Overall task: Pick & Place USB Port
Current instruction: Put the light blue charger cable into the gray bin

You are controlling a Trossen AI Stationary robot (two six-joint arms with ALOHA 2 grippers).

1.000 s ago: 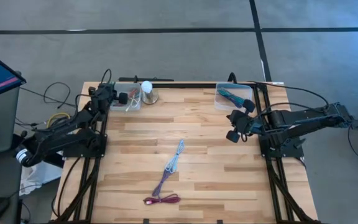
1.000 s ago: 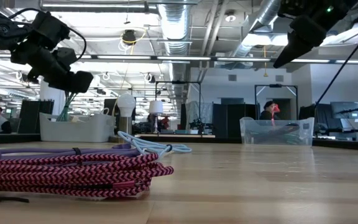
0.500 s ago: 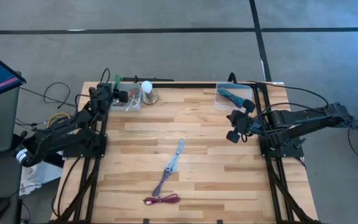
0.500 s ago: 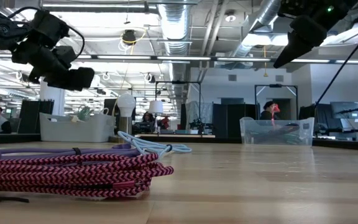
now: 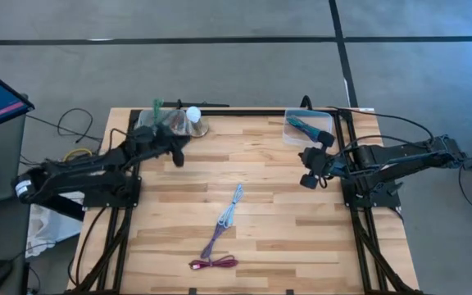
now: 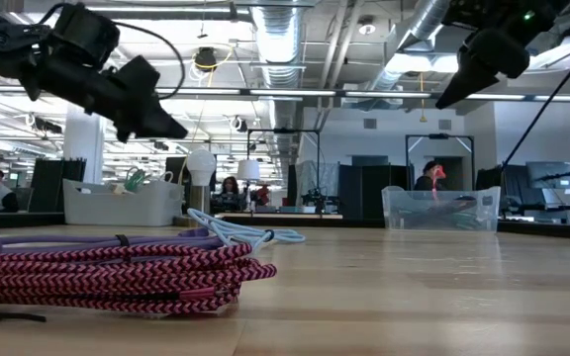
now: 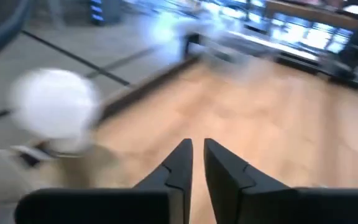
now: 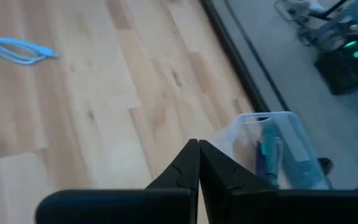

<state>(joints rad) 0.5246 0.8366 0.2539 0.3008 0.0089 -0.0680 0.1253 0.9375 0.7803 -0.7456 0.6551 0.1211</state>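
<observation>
Three coiled USB cables lie on the wooden table: a light blue one (image 5: 234, 201) (image 6: 240, 229) (image 8: 17, 50), a purple one (image 5: 215, 233) (image 6: 87, 240) and a magenta one (image 5: 214, 263) (image 6: 107, 277) nearest the near edge. My left gripper (image 5: 178, 156) (image 6: 171, 129) (image 7: 195, 152) hovers shut above the table, just right and near of the left bin (image 5: 166, 123), holding nothing. My right gripper (image 5: 308, 164) (image 6: 448, 97) (image 8: 198, 148) waits shut in the air beside the right bin (image 5: 308, 127) (image 8: 278, 149).
A green cable lies in the left clear bin (image 6: 122, 203), and teal cables fill the right clear bin (image 6: 440, 210). A white bulb-shaped object (image 5: 193, 119) (image 7: 55, 102) stands beside the left bin at the far edge. Bare wood lies between the bins and the cables.
My left gripper has swung away from above the left bin, toward the table's right and near side, and tilted up toward level. The green cable that hung beneath it a second ago now rests in the bin. My right arm has kept still.
</observation>
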